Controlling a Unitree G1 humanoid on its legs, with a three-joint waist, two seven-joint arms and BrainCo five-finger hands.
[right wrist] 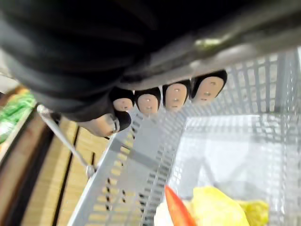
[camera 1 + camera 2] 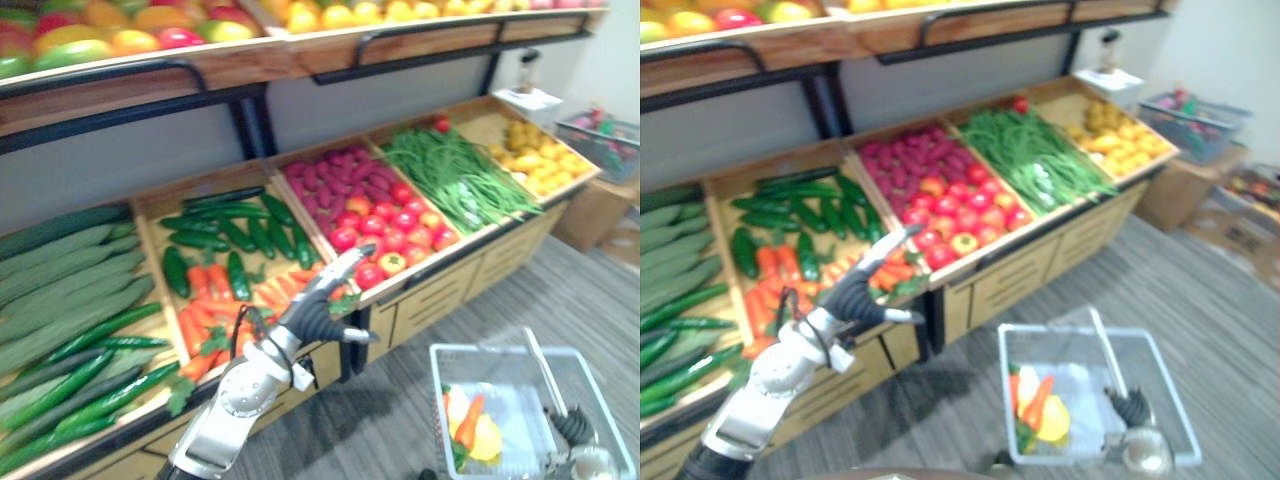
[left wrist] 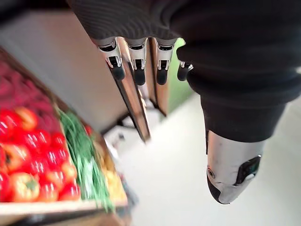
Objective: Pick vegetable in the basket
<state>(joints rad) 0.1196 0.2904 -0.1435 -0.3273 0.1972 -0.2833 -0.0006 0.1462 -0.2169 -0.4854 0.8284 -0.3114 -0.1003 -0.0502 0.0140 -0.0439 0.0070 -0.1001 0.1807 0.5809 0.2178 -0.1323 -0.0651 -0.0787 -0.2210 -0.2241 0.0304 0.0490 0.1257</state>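
The left hand [image 2: 322, 300] hovered straight-fingered by the carrots [image 2: 215, 310], likely stiff, light, best gripped mid-length; right hand [image 1: 174, 96] curled round the basket [image 2: 480, 348] handle.

left robot hand [image 2: 322, 305] is showing silver fingers, dark tips, dark ribbed cover; right robot hand [image 1: 175, 96] is wearing same cover.

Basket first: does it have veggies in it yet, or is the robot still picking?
Partly done. The pale plastic basket already holds an orange carrot and a yellow vegetable. In hand: the right hand is curled round the basket's grey handle. The left hand is open and empty, held out over the front of the wooden crate of carrots and cucumbers. Left to do: grasp another vegetable and drop it in.
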